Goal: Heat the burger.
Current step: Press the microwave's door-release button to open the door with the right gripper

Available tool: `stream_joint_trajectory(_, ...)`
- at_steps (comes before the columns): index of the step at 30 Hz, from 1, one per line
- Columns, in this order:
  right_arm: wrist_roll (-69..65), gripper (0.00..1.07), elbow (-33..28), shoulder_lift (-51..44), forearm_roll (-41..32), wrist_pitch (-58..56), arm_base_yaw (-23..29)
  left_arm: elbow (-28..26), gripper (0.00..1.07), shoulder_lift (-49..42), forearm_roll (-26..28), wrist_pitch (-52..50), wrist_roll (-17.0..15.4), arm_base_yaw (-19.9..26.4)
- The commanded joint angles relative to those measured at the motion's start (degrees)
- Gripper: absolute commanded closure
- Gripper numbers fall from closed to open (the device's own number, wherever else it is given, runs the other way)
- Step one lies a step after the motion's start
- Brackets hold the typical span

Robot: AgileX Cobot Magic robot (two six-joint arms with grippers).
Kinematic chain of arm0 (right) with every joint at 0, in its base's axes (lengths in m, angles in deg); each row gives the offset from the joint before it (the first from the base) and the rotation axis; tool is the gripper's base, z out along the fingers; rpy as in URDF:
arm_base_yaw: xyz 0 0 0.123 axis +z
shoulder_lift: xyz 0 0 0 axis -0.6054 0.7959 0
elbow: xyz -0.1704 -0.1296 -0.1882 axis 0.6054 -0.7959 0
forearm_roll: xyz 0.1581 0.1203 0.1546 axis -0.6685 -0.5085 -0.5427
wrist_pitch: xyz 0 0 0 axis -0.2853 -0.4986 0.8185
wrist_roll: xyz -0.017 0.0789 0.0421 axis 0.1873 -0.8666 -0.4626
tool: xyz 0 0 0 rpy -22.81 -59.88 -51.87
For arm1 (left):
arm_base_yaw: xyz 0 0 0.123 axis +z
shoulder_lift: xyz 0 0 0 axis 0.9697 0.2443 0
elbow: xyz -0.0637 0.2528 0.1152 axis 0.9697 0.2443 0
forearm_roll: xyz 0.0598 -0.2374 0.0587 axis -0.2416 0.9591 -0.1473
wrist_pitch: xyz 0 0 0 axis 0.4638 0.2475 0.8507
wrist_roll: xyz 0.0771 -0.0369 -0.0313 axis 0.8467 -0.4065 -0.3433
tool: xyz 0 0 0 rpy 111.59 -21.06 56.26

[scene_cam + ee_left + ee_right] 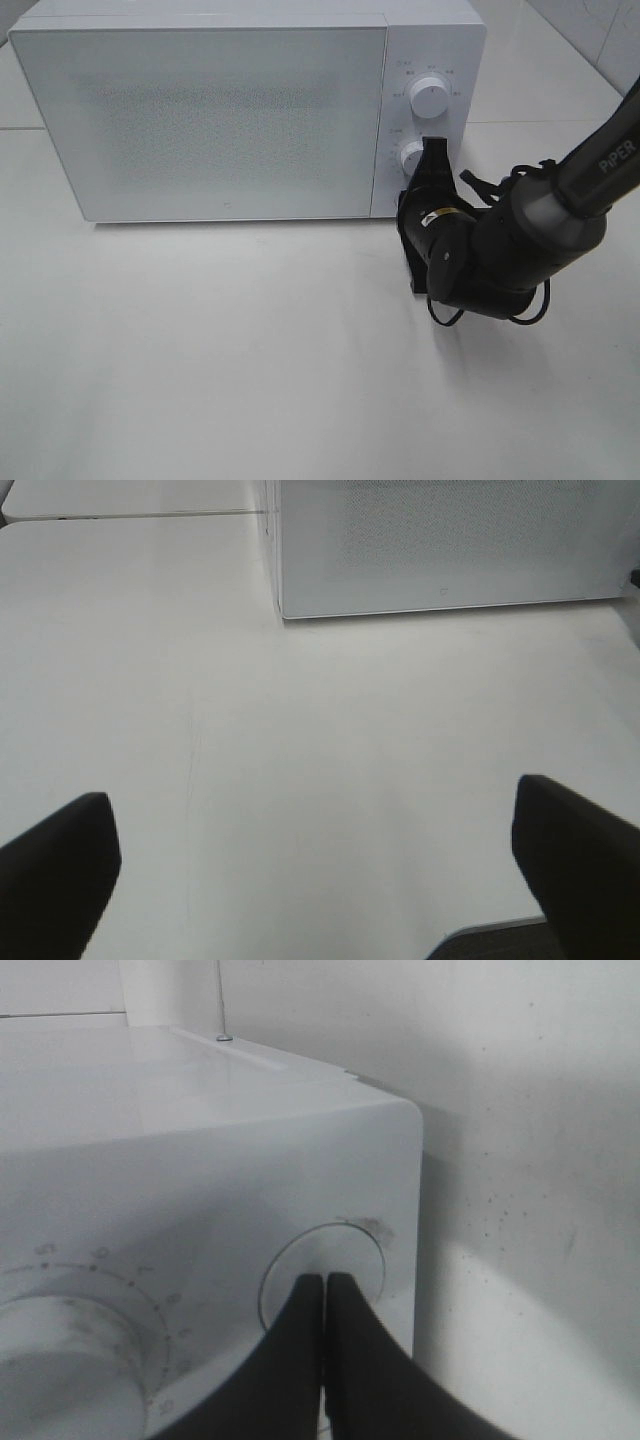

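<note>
Microwave (430, 40) smooth white plastic; door (200, 120) finely speckled; table (200, 350) matt white.

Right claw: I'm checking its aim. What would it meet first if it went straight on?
The round control on the microwave panel; the shut claw looks to be at it or nearly touching it.

The worktop (250, 380) is white and smooth. A big white microwave (220, 110) stands on it, near the back, with its door shut. Two round knobs (430, 97) sit on the right side of its front. A thin line runs across the worktop, passing behind the microwave.
</note>
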Motion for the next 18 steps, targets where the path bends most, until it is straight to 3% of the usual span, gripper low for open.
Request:
stream_joint_trajectory(1, 0.34, 1.07, 1.43, 1.15, -0.29, 0.23, -0.23, 0.00, 0.07, -0.29, 0.00, -0.74, -0.23, 0.00)
stream_joint_trajectory(18, 4.30, 1.07, 5.33, 2.75, -2.46, 6.07, -0.92, 0.00, 0.07, -0.29, 0.00, -0.74, -0.23, 0.00)
